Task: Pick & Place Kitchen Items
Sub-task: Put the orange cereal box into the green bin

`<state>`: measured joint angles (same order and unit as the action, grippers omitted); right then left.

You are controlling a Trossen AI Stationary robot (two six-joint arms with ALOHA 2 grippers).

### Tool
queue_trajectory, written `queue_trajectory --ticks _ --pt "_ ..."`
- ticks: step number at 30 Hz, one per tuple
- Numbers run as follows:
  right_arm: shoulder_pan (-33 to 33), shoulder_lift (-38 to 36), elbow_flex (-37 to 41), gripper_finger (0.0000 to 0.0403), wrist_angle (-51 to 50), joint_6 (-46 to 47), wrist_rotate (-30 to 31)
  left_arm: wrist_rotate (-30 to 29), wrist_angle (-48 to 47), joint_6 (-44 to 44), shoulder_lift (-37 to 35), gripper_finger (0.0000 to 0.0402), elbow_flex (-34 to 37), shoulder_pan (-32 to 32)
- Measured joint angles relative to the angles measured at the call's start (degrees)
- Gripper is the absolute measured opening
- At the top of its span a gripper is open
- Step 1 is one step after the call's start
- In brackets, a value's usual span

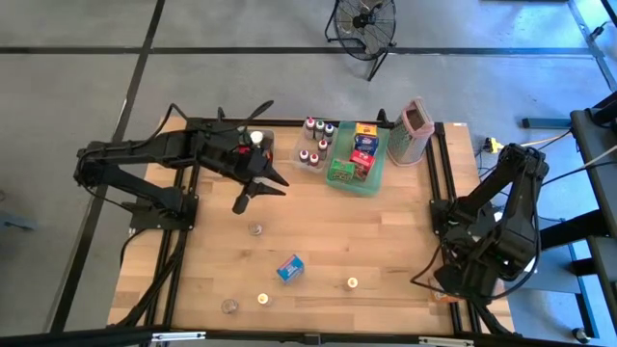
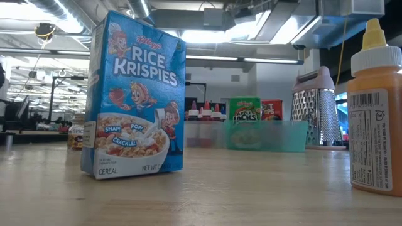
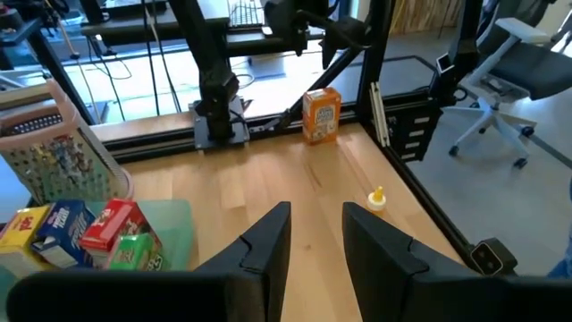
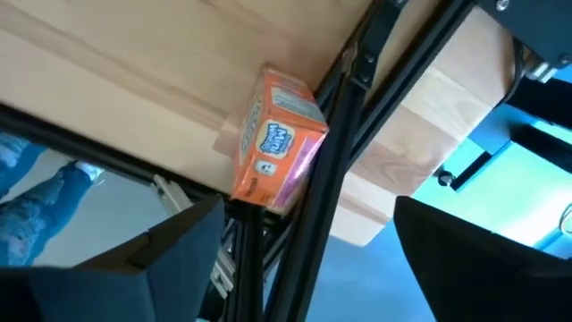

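At the desk's near right corner, hard against the black frame post, stands a small orange cardboard food box (image 4: 273,143); right gripper (image 4: 308,241) hovers over it, jaws wide and empty. Judged light, thin-walled, crushable: grip gently across the narrow faces. Left gripper (image 1: 258,186) hangs mid-desk, beside the green plastic tray (image 1: 378,172), jaws narrow, holding nothing
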<state>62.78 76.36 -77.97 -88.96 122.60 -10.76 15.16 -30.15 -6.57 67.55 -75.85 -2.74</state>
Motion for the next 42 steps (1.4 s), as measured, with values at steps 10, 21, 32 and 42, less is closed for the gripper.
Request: queue_trajectory --ticks 10,21,32,42 --pt "0.00 0.02 4.30 0.0370 5.13 2.20 -1.01 0.00 0.00 -0.09 0.00 0.0097 0.02 0.00" --pt "0.00 0.07 12.76 0.0370 13.21 2.61 1.17 0.00 -0.03 0.83 0.00 0.0097 0.02 0.00" --pt "0.28 0.08 16.87 0.0370 21.34 6.46 1.37 3.69 -0.55 3.91 0.00 0.0097 0.01 0.00" --pt "0.33 0.46 17.91 0.0371 22.54 6.63 0.94 4.07 -0.93 3.91 0.00 0.0097 0.01 0.02"
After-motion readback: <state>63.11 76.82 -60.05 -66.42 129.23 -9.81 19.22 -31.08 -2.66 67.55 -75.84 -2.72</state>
